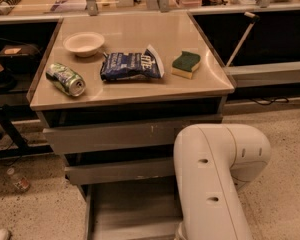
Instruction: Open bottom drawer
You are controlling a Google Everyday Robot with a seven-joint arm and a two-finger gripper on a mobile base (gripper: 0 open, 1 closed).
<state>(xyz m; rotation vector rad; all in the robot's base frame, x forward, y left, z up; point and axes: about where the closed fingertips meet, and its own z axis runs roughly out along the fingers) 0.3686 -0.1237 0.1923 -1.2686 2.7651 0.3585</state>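
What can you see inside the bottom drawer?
The bottom drawer is pulled out, and only its bare grey tray floor shows. The arm covers its right part, and the gripper is out of frame below.

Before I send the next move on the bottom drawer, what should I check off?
1. Bottom drawer pulled out, inside showing: ok.
2. Fully extended: cannot tell, frame cuts it off.
3. Gripper hold: cannot tell, gripper out of frame below by the drawer's right front.
4. Middle drawer and top drawer not overhanging it: ok.
5. Can on its side on top, might roll: not ok.
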